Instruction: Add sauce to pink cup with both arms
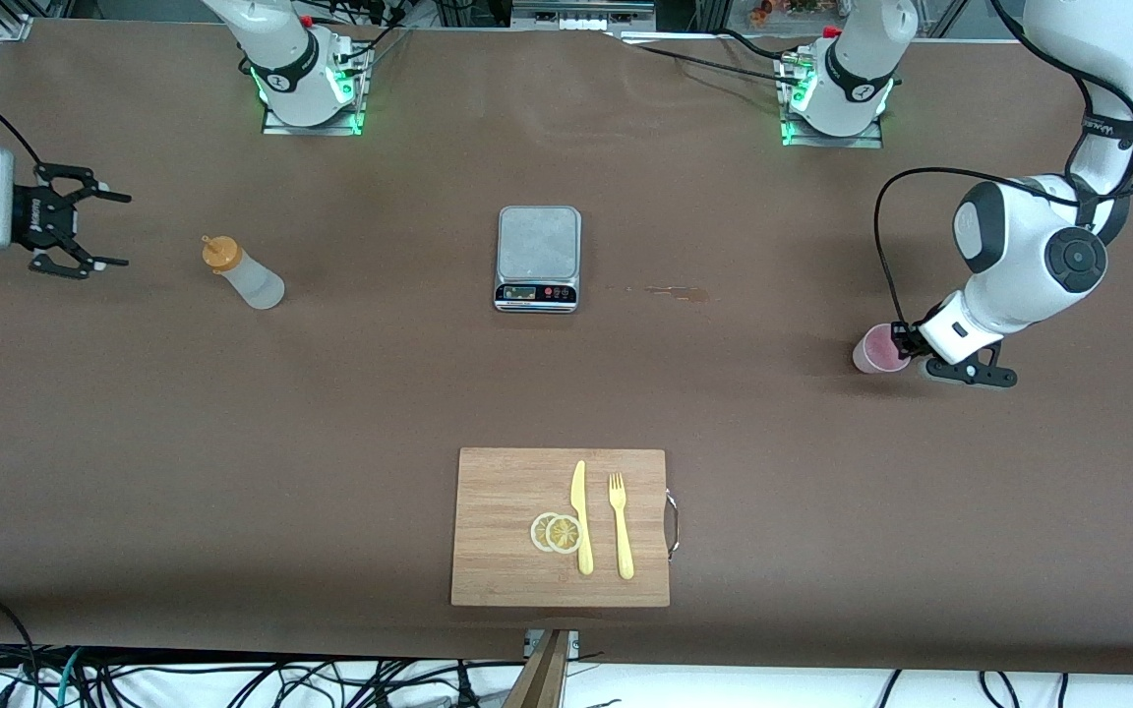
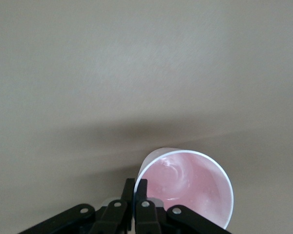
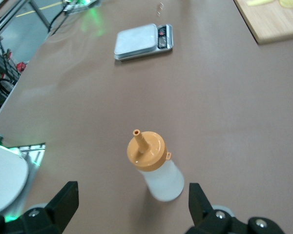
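The pink cup (image 1: 879,350) stands upright on the brown surface (image 1: 330,393) toward the left arm's end, a little nearer to the front camera than the grey kitchen scale (image 1: 538,259) in the middle. The left end effector (image 1: 909,344) is down at the cup, and in the left wrist view its two black fingers (image 2: 135,195) are pressed together on the cup's (image 2: 188,187) rim wall, one inside and one outside, pinching it at the edge; the cup's pale pink interior faces up and the cup is not tipped. The sauce (image 1: 242,273) stands upright on the surface toward the right arm's end, about level with the scale and well apart from it, its orange nozzle cap on top of a translucent whitish body. The right end effector (image 1: 94,228) hovers well above the surface just beside the bottle at the table's edge, its fingers spread wide and holding nothing; in the right wrist view the two fingertips (image 3: 63,200) flank the bottle (image 3: 154,168) without touching it, with the scale (image 3: 142,41) farther off. A wooden cutting board (image 1: 498,531) lies nearest the front camera, in line with the scale, and carries a yellow plastic knife (image 1: 581,516), a yellow fork (image 1: 620,526) beside it, and two overlapping lemon slices (image 1: 557,532) touching the knife. A small brown stain (image 1: 677,291) marks the surface between the scale and the cup.
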Controlling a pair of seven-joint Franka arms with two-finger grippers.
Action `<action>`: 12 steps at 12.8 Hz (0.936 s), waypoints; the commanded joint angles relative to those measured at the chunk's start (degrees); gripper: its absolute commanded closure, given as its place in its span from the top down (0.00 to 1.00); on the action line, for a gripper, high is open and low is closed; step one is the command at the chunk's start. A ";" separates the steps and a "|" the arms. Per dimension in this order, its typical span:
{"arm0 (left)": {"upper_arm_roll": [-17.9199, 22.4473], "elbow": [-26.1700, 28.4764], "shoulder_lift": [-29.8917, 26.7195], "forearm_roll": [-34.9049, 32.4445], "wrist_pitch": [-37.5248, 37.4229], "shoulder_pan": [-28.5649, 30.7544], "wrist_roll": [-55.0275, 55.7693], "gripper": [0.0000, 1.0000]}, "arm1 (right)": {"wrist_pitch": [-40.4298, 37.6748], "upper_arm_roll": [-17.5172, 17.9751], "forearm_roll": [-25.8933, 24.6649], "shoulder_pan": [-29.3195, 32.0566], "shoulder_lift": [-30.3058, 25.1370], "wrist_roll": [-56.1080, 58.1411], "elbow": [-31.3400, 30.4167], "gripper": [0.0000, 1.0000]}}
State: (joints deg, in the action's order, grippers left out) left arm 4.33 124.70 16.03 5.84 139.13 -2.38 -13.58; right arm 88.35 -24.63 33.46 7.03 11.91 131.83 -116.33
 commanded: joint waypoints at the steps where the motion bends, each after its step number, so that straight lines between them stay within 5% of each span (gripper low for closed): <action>1: 0.33 -7.16 -0.30 6.26 -8.49 -5.77 2.75 0.00 | -0.54 0.28 6.24 0.62 6.25 13.91 0.14 1.00; 8: -1.17 -14.30 0.05 6.99 -13.09 -28.25 23.13 0.00 | -3.00 0.28 14.96 0.88 20.07 34.53 0.49 1.00; 12: -1.17 -21.22 6.97 8.40 -12.39 -42.59 38.07 0.00 | -5.20 0.90 17.87 0.79 23.77 37.26 0.14 1.00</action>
State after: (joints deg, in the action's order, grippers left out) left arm 1.97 109.01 18.07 12.31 127.42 -40.08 20.13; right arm 84.91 -23.87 49.88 7.15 34.16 159.02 -116.36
